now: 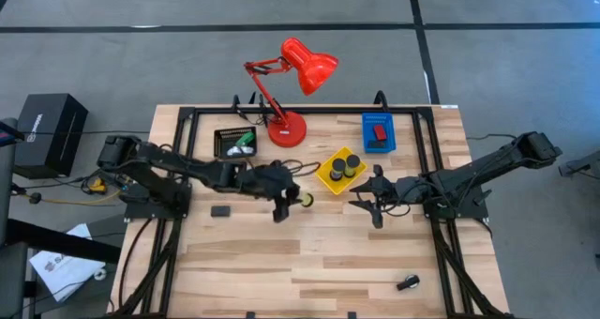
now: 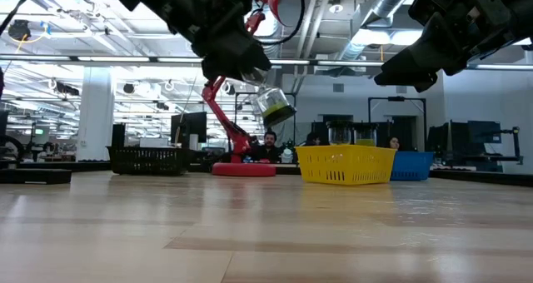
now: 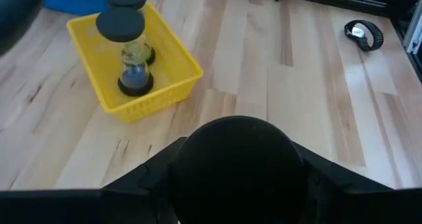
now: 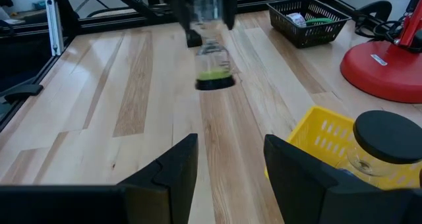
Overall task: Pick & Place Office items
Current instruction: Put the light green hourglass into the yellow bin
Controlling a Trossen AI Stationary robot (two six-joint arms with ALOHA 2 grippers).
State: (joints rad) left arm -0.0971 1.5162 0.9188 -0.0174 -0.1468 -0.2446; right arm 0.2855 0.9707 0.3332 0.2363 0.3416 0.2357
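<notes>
So the left gripper [image 2: 254,83] held a small clear jar [image 2: 275,106] with green stuff inside and a black lid, its jaws closed on it. The jar hung tilted in the air over the middle of the table [image 1: 281,263], just beside the yellow tray [image 1: 325,180]. Two jars like it already stood in that tray, so this one probably belonged there too. The right gripper [image 4: 227,161] waited near the tray's other side, jaws wide and holding nothing.

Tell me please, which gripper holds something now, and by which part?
The left gripper holds a small clear jar with green inside by its upper end, lifted above the table. The right gripper is open and holds nothing.
</notes>
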